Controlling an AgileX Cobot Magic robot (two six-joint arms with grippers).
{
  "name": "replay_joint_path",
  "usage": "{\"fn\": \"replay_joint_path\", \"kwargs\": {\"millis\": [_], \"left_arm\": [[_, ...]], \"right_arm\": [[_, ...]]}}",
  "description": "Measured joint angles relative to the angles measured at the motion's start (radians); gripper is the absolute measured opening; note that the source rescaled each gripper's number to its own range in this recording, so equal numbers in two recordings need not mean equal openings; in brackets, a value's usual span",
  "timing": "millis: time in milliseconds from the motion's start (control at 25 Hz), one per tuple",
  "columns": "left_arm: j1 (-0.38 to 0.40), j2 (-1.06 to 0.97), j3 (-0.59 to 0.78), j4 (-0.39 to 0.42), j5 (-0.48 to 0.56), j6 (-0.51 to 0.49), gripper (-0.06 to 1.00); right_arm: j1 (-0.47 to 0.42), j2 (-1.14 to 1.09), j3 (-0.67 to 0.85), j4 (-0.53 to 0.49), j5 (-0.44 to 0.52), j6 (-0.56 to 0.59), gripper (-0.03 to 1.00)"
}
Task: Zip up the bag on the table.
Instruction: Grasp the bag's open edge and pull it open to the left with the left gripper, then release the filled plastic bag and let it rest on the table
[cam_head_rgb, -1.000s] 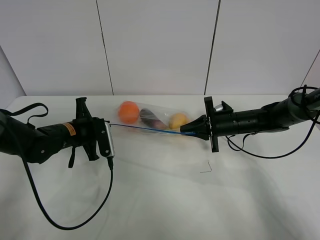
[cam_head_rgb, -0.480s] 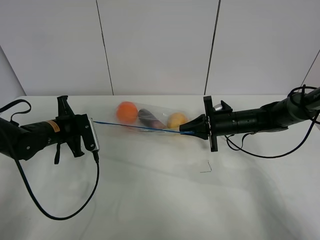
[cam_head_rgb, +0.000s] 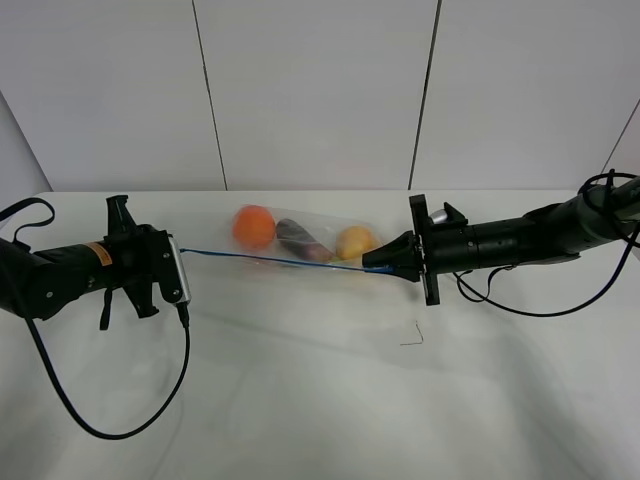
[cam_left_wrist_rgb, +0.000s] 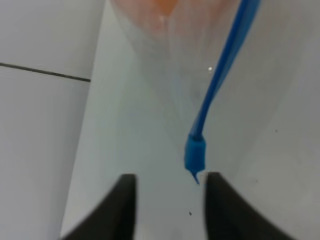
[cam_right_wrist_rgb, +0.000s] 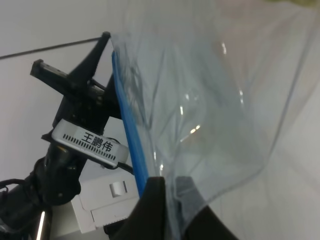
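The clear bag (cam_head_rgb: 300, 245) lies on the white table (cam_head_rgb: 300, 400) between my grippers, holding an orange (cam_head_rgb: 254, 226), a purple (cam_head_rgb: 303, 240) and a yellow piece of produce (cam_head_rgb: 355, 242). Its blue zipper strip (cam_head_rgb: 270, 260) runs taut from end to end. My left gripper (cam_head_rgb: 178, 268) is at the bag's left end. In the left wrist view its fingers (cam_left_wrist_rgb: 125, 200) stand apart, with the blue slider (cam_left_wrist_rgb: 195, 155) just at their tips, untouched; the left gripper (cam_left_wrist_rgb: 167, 182) is open. My right gripper (cam_head_rgb: 375, 262) is shut on the bag's right end; the right wrist view (cam_right_wrist_rgb: 172, 200) shows plastic pinched.
A small thin dark mark (cam_head_rgb: 412, 335) lies on the table in front of the right gripper. The left arm's black cable (cam_head_rgb: 150, 410) loops over the table at the front left. A panelled white wall (cam_head_rgb: 320, 90) stands behind the table.
My left gripper has moved leftward, away from the right gripper. It slid along the blue strip to its left end and the strip now shows over a longer stretch. The right gripper has stayed put.
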Motion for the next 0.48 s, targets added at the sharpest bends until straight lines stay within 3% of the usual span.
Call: {"fn": "replay_joint_path", "kwargs": {"millis": [80,160,320,480], "left_arm": [[0.003,0.000,0.000,-0.002,0.006,-0.014,0.71],[0.012,0.000,0.000,-0.017,0.007,-0.033,0.75],[0.039,0.000,0.000,-0.101,0.008,-0.106,0.78],[0.045,0.000,0.000,-0.226,0.020,-0.253,0.79]], "right_arm": [[0.000,0.000,0.000,0.000,0.000,0.000,0.00],[0.000,0.000,0.000,0.000,0.000,0.000,0.00],[0.000,0.000,0.000,-0.001,0.000,0.000,0.00],[0.000,0.000,0.000,-0.001,0.000,0.000,0.00]]}}
